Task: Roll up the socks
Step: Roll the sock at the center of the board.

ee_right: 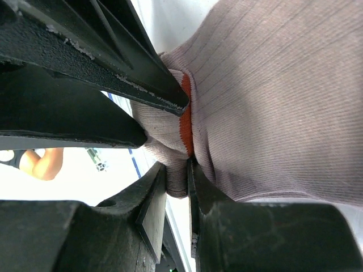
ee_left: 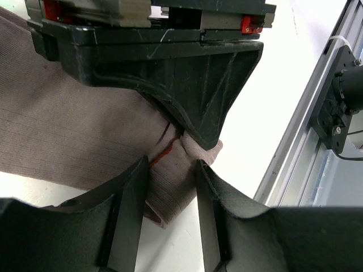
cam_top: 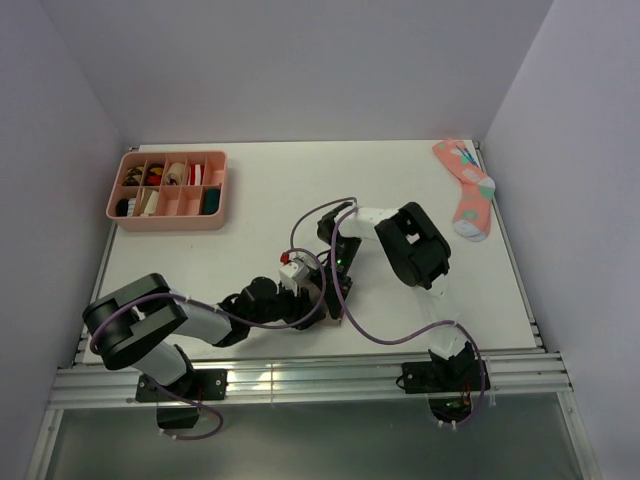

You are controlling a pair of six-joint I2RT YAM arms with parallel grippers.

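The taupe-brown sock lies on the white table near the front edge, its red cuff stripe showing. My left gripper is closing on a folded end of the sock by the cuff. My right gripper is shut on a thin fold of the same cuff, right beside the left fingers. In the top view both grippers meet over the sock and hide almost all of it. The dark green sock is in the pink tray.
A coral-pink spotted sock lies at the far right of the table. A pink compartment tray with small items stands at the far left. The aluminium rail runs along the table's front edge, close to the grippers.
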